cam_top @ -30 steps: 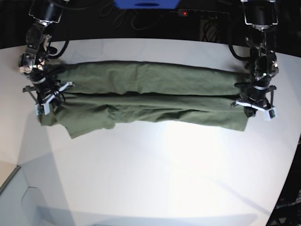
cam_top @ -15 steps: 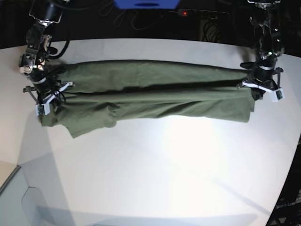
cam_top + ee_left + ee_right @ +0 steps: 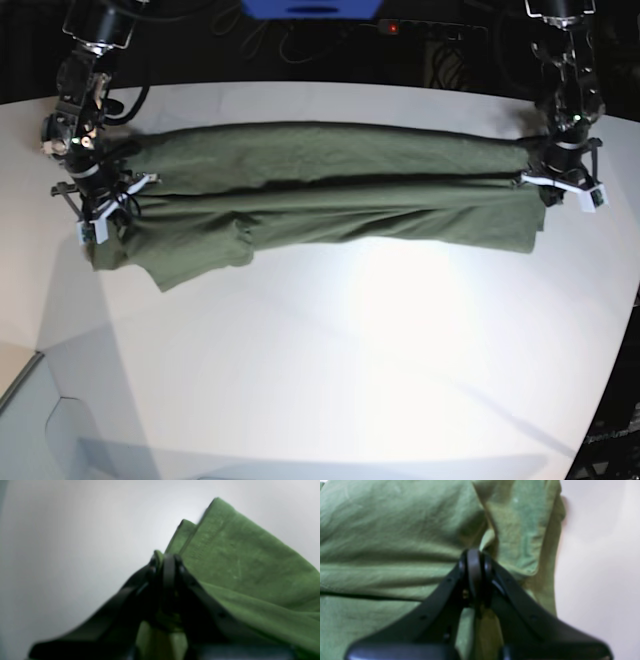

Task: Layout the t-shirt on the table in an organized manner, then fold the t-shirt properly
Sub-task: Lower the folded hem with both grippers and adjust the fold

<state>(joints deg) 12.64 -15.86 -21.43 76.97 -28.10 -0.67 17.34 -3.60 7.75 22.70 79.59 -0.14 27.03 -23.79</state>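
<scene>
Right gripper point(image 3: 100, 205), base view's left edge: jaws closed, pinching the tee point(image 3: 330, 195) at its sleeve end. One sleeve flap spills loose toward the front there. Tee stretched as a long band across the far half of the table point(image 3: 350, 340), doubled lengthwise, a fold line running its length. Left gripper point(image 3: 565, 185), far right: jaws closed on the hem-end layers, raised slightly. Cloth soft, light, limp; likely sags wherever unsupported. Best held at doubled edges and corners, both layers caught together.
</scene>
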